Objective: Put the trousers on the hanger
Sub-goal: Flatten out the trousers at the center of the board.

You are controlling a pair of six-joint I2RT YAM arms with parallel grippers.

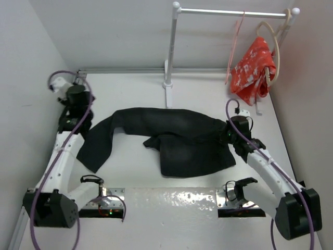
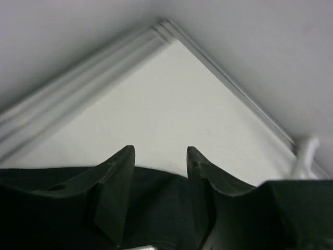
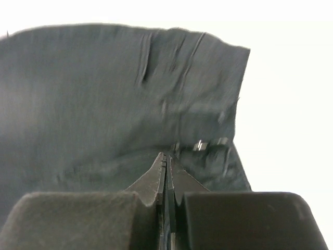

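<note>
Right gripper (image 3: 166, 156) first: from where I stand its two fingers are pressed flat together with no gap, tips touching the black cloth of the trousers (image 1: 177, 135) at their right end, just beside two small silver buttons (image 3: 200, 146). I cannot tell whether a fold is actually pinched between the tips. Over on the other side, the left gripper (image 2: 160, 151) is held with its jaws parted, nothing between the tips, facing the far left corner of the white table (image 1: 130, 94). The trousers lie spread across the middle of the table, one leg trailing towards the left arm and the bulk bunched near the right arm. The hanger (image 1: 235, 47), thin and pink-red, hangs from the white rail (image 1: 234, 11) at the back right, well apart from the trousers, next to a red patterned cloth (image 1: 252, 67) draped on a pale beige hanger (image 1: 273, 47).
</note>
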